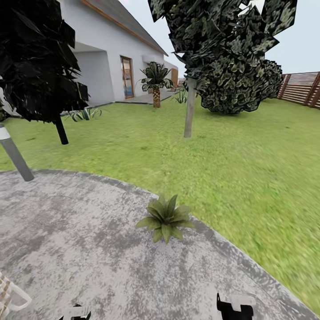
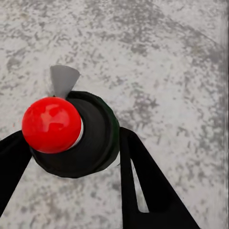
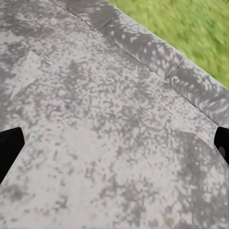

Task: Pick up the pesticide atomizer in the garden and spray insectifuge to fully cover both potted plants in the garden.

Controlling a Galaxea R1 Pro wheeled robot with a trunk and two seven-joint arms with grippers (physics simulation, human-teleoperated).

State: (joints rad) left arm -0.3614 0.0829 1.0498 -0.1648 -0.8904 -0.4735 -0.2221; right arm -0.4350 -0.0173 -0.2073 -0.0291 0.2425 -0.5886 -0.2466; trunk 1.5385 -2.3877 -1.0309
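— What is going on out on the paved round (image 1: pixel 66 231) right now?

— The robot is standing on the grey speckled paving, facing one of the potted plants (image 1: pixel 165 218), a low rosette of pointed green leaves sitting near the curved edge where stone meets lawn (image 1: pixel 231 169). Its left gripper (image 2: pixel 71 143) is clamping the pesticide atomizer (image 2: pixel 88 136): seen down the wrist, two black fingers (image 2: pixel 143 181) are pressing on either side of a dark round bottle body topped with a red ball.

— And the other arm?

— The right gripper (image 3: pixel 114 143) is hanging over bare paving with its jaws spread wide and nothing between them. Just its black fingertips are poking into the wrist view's edges.

— So which step is this?

— By my reading the pickup is done and the spraying of this first plant is about to start. The nozzle is pointing out over stone, though, not at leaves.

— What does the next move call for?

— Probably lifting and swinging the left arm forward so the nozzle is facing the rosette, close enough that the mist is covering every leaf. I am spotting just one such rosette from here; taller spiky plants (image 1: pixel 84 114) and a small palm (image 1: pixel 156 82) are standing near the house (image 1: pixel 102 58), with dark trees (image 1: pixel 222 58) and a slatted fence (image 1: pixel 302 86) behind
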